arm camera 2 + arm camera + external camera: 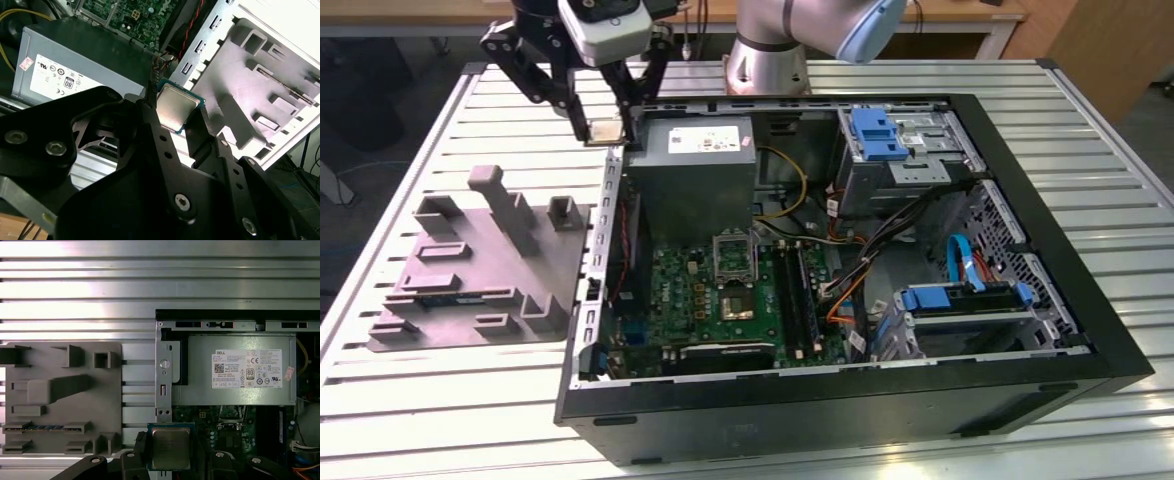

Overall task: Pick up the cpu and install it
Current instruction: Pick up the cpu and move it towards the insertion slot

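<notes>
A: Currently, exterior view: gripper (pixel 603 126) clamped on the cpu (pixel 603 133), hanging over the open case (pixel 854 405) rim beside the power supply (pixel 700 160). The case holds the green board (pixel 707 300) and socket (pixel 739 300).

B: Second wrist view: fingers (pixel 150 111) pinch only the chip's edges. Risk, as I judge it: slip or tilt.

A: First wrist view: grey holder (pixel 60 390) sits outside the case, a dark strip (pixel 45 428) in one slot. A skewed chip could damage the socket.

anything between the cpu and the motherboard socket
The end effector holds the cpu over the case edge. The power supply sits between it and the socket; nothing else seems to.
</notes>
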You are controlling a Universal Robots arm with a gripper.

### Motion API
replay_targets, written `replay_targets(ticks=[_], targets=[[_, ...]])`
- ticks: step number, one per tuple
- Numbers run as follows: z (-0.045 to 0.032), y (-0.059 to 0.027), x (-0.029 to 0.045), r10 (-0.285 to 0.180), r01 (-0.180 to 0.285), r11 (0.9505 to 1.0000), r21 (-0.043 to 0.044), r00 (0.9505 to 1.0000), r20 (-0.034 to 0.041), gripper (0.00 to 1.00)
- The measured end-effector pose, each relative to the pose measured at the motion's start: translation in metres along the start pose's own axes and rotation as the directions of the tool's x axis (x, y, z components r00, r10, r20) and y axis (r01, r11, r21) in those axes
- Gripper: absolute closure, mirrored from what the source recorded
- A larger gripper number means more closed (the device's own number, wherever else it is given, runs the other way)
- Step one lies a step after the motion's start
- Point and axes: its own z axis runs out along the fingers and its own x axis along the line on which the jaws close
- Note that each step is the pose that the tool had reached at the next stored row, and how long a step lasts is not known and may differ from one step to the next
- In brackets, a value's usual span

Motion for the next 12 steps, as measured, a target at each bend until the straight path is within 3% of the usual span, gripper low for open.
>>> replay_targets(ticks=[12], targets=[[0.0000, 0.0002, -0.0078, 0.000, 0.000, 1.0000, 0.0000, 1.0000, 0.0000, 0.53]])
